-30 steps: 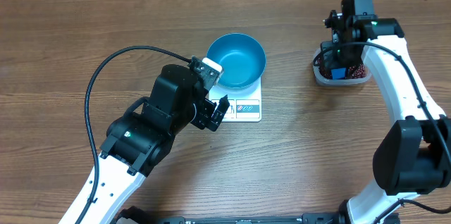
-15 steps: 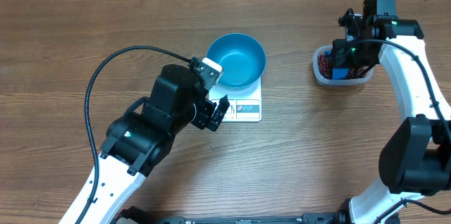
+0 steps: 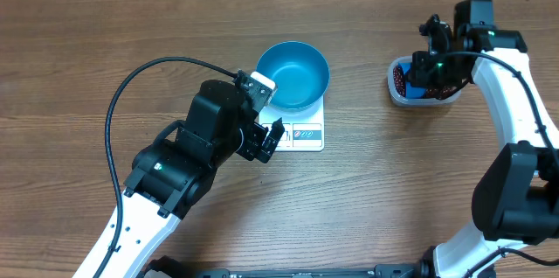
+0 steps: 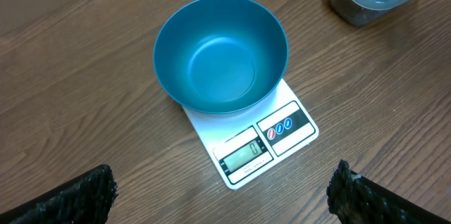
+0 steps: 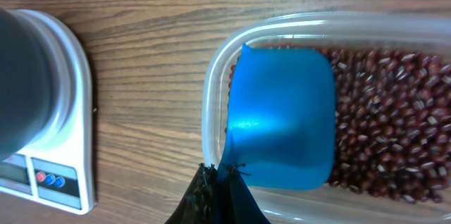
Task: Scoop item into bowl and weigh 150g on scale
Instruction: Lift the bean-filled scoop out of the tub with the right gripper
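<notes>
Beans fill the clear tub at the right of the desk. The blue bowl sits on the white scale, the left hand spread wide beside them. The right hand is clenched on the blue scoop inside the tub.

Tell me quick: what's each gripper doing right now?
Left gripper: open, holding nothing.
Right gripper: shut on the blue scoop.

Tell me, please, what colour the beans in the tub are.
Dark red-brown beans, clearest in the right wrist view.
</notes>
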Robot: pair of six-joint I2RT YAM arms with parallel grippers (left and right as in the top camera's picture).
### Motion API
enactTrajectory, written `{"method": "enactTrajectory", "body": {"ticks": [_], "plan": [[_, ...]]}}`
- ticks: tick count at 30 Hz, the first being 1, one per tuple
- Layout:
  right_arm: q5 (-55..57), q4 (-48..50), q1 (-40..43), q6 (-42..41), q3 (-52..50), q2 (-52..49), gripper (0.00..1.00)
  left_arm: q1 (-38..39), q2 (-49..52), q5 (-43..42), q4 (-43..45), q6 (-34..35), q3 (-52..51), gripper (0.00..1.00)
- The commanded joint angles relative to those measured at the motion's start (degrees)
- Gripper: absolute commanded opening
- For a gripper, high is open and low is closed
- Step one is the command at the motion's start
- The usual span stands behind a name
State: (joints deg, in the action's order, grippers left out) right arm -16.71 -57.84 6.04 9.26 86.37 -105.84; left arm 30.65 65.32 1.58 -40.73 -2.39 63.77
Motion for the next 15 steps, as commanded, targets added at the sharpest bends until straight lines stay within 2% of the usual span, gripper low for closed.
{"method": "enactTrajectory", "body": {"ticks": [1,15], "plan": [[-6.9,-0.4,1.4,-0.2,-3.2,-0.7,0.04,-0.3,-0.2,0.3,0.0,0.9,0.0,1.00],[-18.4,-1.2,10.1,-0.2,-3.2,-0.7,0.04,-0.3,-0.2,0.3,0.0,0.9,0.0,0.99]]}}
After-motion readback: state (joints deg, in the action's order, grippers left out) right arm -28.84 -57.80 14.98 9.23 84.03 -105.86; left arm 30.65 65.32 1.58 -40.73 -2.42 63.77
